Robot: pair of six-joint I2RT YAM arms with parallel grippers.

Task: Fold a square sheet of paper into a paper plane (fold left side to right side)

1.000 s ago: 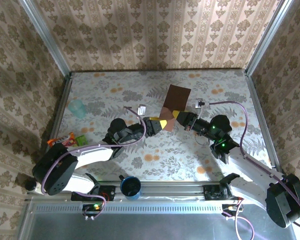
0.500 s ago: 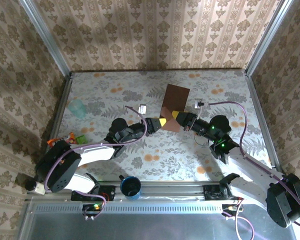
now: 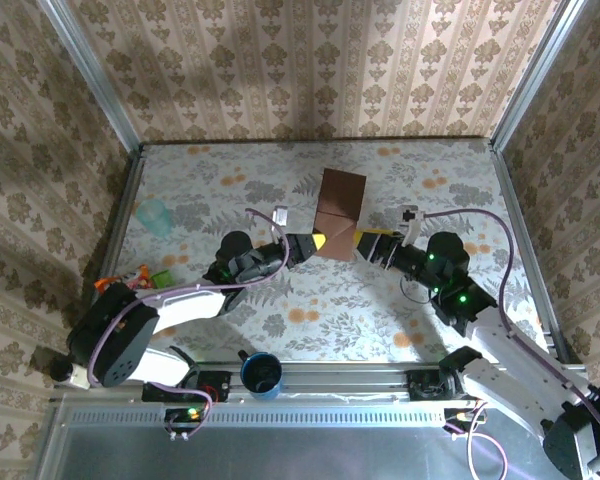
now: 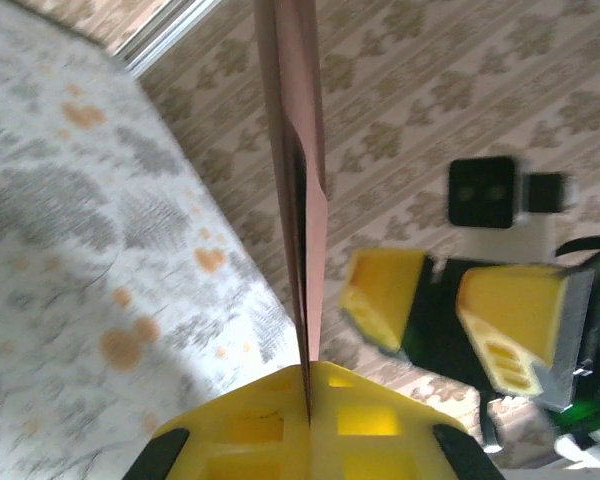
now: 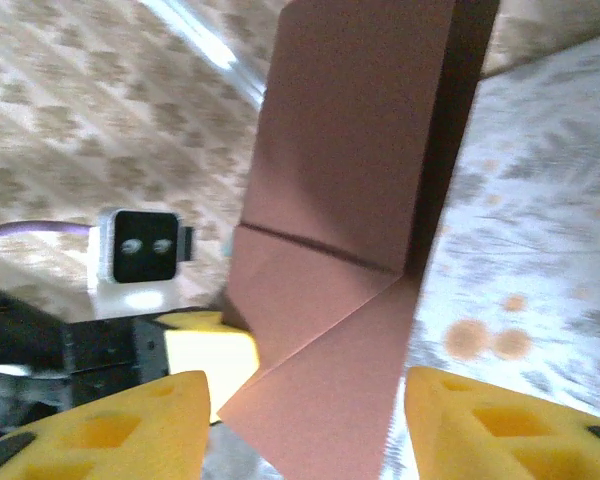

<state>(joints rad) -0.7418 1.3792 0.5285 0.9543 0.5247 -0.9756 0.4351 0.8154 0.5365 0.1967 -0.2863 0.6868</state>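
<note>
The square sheet of paper [image 3: 340,208] is dark reddish-brown, folded over with a diagonal flap, and stands lifted above the table's middle. My left gripper [image 3: 320,241] is shut on its lower corner. In the left wrist view the paper [image 4: 298,170] runs edge-on up from the closed yellow fingertips [image 4: 265,425]. My right gripper [image 3: 363,243] is open just right of the sheet. In the right wrist view the folded paper [image 5: 350,250] hangs in front, and the two yellow fingers [image 5: 110,430] stand wide apart on either side of its lower tip without touching it.
A pale teal cup [image 3: 155,215] stands at the left. An orange snack packet [image 3: 128,283] lies by the left edge. A blue cup [image 3: 262,373] sits on the near rail between the arm bases. Patterned walls enclose the table [image 3: 230,170].
My left gripper has shut on the sheet's lower corner. My right gripper has opened, let go of the paper and drawn back to the right. The sheet now stands narrower and slightly further left.
</note>
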